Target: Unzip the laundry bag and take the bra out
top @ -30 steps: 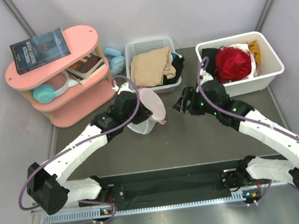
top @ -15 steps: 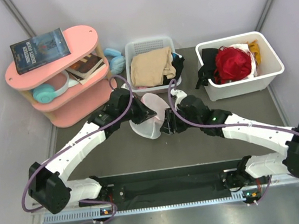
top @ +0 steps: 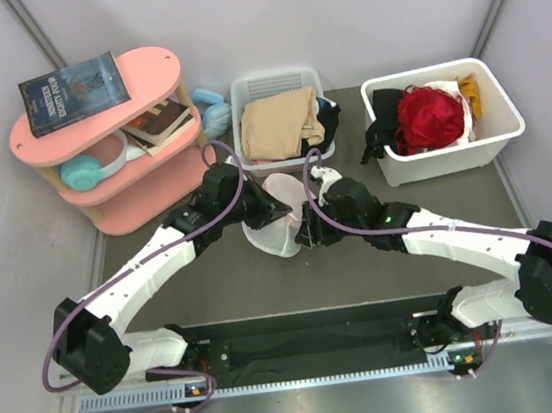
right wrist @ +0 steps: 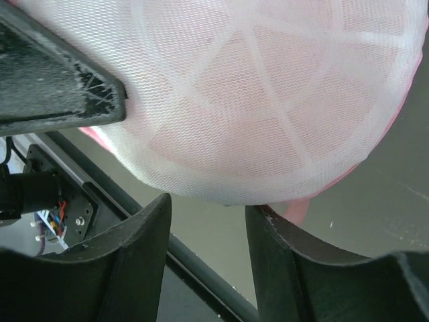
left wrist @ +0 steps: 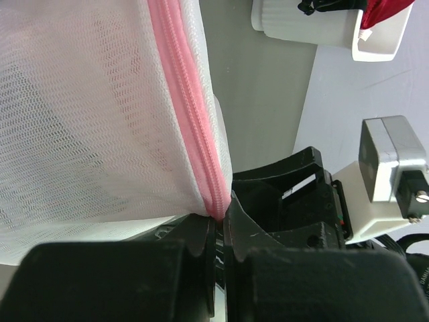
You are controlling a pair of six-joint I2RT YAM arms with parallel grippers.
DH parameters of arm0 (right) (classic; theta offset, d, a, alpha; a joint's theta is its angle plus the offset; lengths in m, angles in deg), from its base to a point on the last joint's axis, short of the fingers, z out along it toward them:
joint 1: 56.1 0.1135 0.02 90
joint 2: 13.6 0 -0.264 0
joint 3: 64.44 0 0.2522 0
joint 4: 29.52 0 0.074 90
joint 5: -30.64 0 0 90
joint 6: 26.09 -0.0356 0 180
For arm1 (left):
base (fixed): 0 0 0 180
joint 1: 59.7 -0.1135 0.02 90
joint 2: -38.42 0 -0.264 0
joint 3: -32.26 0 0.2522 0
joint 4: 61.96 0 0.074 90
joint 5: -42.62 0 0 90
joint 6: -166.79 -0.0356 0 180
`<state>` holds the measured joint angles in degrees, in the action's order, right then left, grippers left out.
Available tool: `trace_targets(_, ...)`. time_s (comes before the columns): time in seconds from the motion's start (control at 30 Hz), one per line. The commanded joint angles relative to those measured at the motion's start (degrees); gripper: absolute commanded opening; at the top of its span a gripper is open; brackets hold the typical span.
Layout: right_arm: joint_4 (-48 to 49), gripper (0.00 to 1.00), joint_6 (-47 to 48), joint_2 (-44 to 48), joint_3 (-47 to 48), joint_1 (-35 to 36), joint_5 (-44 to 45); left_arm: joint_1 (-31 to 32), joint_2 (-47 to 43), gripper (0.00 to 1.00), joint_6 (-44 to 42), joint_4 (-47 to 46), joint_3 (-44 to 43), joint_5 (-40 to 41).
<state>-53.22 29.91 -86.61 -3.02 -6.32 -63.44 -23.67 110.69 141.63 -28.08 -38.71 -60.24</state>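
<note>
grey table (top: 216, 294) beneath the laundry bag (top: 275, 231), lilac walls (top: 352, 6).

Only one printed surface found: pale lettering, stacked in a few short lines, on the left half of the cover of the dark blue rectangular paperback book (top: 75, 93). Lies flat on the top board of the pink oval wooden shelf (top: 153, 65), at ten o'clock in the overhead view. Too small and blurred to spell out with any certainty. Nothing legible on the brown-covered book (top: 158, 121) one shelf lower. Nothing readable in either wrist view.
</note>
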Motion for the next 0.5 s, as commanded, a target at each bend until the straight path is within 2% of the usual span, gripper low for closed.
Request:
trace_targets(0.0,1.33,0.48,0.78,-0.99,2.26,0.85,1.53,-0.17,-1.96,0.00,0.55,-4.39,-0.62,-1.02)
trace_targets(0.47,1.58,0.51,1.30,0.24,2.17,0.76,3.11,-0.26,-2.22,0.00,0.73,-4.74,-0.36,-1.81)
